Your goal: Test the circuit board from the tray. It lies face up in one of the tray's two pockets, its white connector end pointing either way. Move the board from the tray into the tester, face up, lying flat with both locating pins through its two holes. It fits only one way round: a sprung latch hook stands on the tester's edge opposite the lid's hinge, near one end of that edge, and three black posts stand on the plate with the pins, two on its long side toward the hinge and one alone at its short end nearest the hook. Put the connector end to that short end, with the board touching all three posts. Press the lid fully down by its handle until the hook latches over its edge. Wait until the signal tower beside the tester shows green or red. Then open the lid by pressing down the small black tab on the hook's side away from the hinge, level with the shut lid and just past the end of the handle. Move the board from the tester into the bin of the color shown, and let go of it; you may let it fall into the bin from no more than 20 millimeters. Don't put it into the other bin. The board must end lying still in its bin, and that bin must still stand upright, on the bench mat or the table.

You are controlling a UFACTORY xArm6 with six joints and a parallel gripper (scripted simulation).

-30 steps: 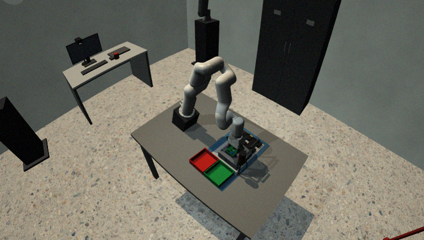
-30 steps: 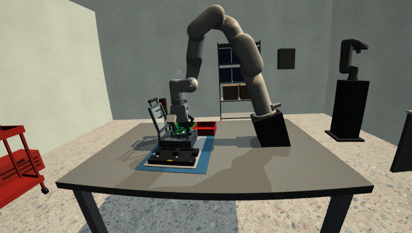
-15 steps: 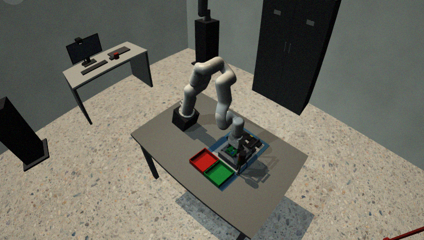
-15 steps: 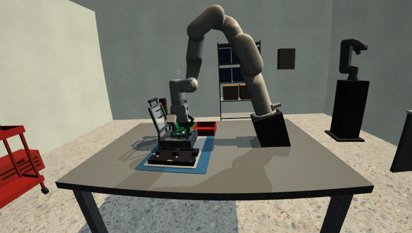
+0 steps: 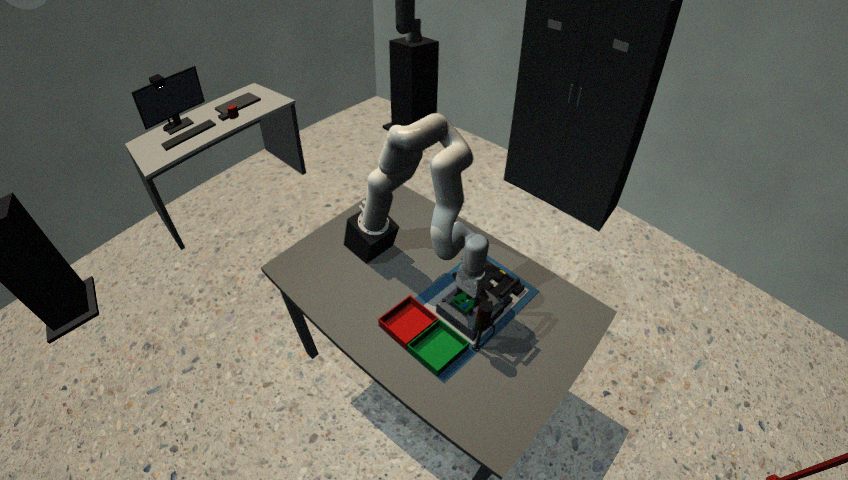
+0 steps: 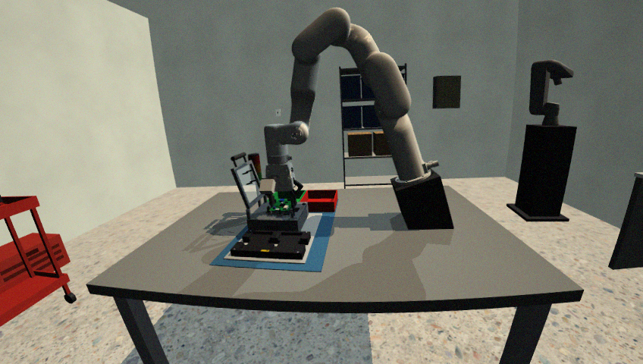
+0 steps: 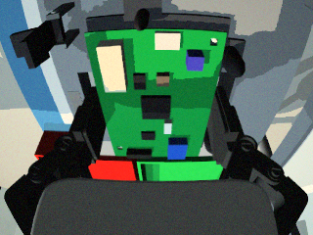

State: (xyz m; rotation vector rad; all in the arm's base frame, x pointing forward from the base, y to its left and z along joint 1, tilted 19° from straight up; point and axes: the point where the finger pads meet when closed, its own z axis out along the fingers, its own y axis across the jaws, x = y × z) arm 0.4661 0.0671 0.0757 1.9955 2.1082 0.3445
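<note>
Now, you have the board over the tester.
From your left in the exterior view: the lid (image 6: 247, 182) stands raised; the pincer (image 7: 156, 117) grips the circuit board (image 7: 156, 78) by its long edges, tilted, just above the tester (image 6: 275, 221); the red bin (image 6: 321, 199) sits beyond on the worktop (image 6: 406, 270).
</note>
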